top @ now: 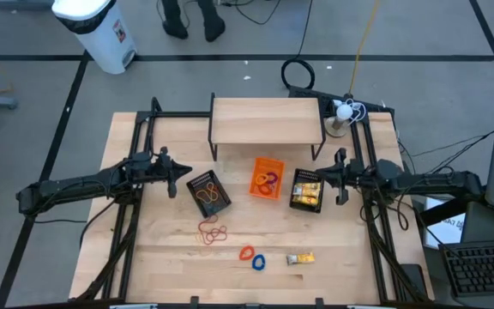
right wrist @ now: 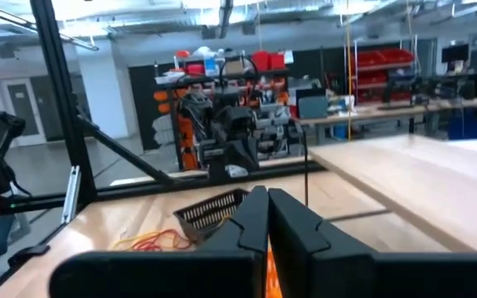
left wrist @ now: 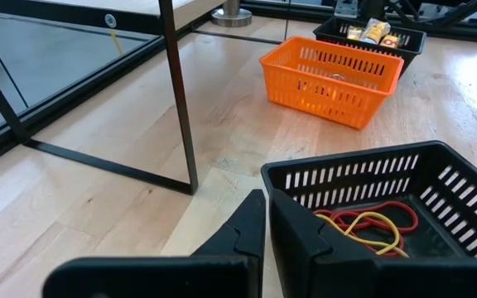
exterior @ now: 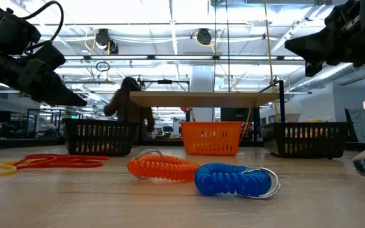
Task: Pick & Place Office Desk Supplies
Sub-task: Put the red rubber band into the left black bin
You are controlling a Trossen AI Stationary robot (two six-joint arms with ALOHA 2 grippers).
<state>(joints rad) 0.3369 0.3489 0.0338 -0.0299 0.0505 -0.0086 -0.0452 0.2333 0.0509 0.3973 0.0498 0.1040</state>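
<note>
You held both arms level, left gripper point(top: 175, 178) shut beside its mesh bin point(top: 208, 193), right gripper point(top: 340, 178) shut, both empty.

Three bins sit in a row mid-table, in front of a raised shelf point(top: 267, 119) at the back: left mesh bin point(top: 208, 192), middle plastic bin point(top: 267, 178), right mesh bin point(top: 307, 190). Rubber bands point(top: 206, 196) lie in the left mesh bin, rings point(top: 268, 181) in the middle bin, packets point(top: 306, 190) in the right mesh bin. Loose rubber bands point(top: 212, 232) lie on the table in front of the left bin. Nearer the front edge, two coiled rings point(top: 252, 257) touch side by side; one packet point(top: 300, 257) lies just right of them. Left gripper point(top: 175, 178) hangs left of the left bin, right gripper point(top: 340, 178) right of the right bin.
</note>
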